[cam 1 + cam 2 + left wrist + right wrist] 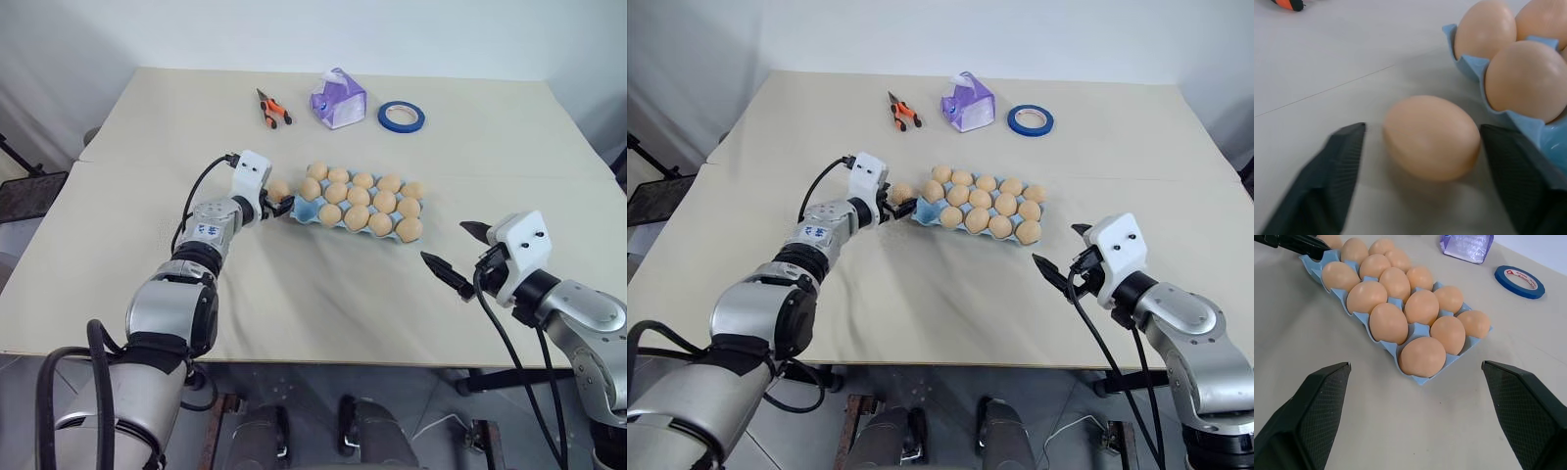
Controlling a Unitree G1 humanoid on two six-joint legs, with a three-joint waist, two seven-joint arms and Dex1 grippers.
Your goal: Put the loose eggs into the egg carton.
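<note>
Now, left tool [1420, 142] open around loose egg [1431, 137] beside egg carton [1542, 139], right tool [1415, 411] wide open, empty.

Both arms were built of rounded silver-grey metallic segments joined by black rings. Each wrist carried a white boxy housing; the right one showed two small dark screw holes. Black cables looped along both forearms. The left tool [278, 202] and the right tool [458, 253] each had two black, pointed fingers with finely textured pads [1317, 406].
</note>
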